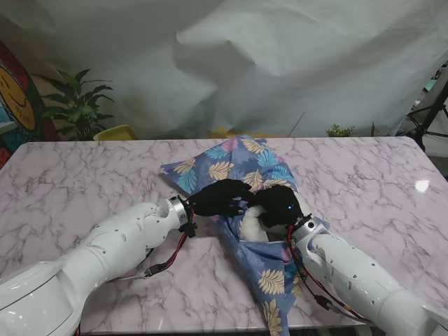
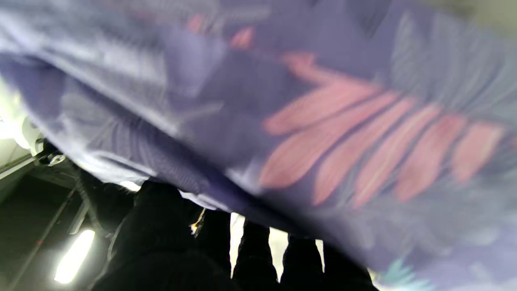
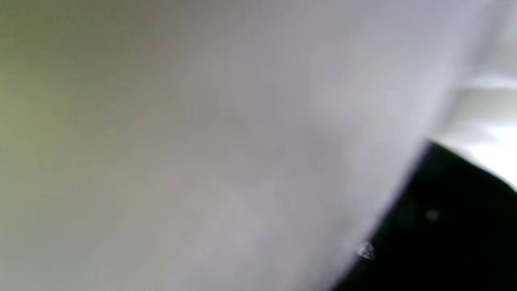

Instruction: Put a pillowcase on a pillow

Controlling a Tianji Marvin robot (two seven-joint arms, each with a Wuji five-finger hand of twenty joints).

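A blue pillowcase [image 1: 238, 162] printed with leaves lies in the middle of the table, its near end trailing toward me. A white pillow [image 1: 253, 225] shows at its open mouth. My black-gloved left hand [image 1: 218, 197] is open at the pillowcase edge at the mouth. My black-gloved right hand [image 1: 278, 205] presses on the white pillow beside it. In the left wrist view the printed pillowcase [image 2: 323, 121] fills the picture over my dark fingers [image 2: 258, 250]. The right wrist view is filled by blurred white pillow [image 3: 202, 141], with a dark part of my right hand [image 3: 444, 226] at one corner.
The marble table [image 1: 84, 175] stretches wide on both sides. A potted plant [image 1: 77, 105] and a yellow object [image 1: 115, 132] stand beyond its far left edge. A white sheet [image 1: 266, 63] hangs behind. A dark stand [image 1: 430, 112] is at the far right.
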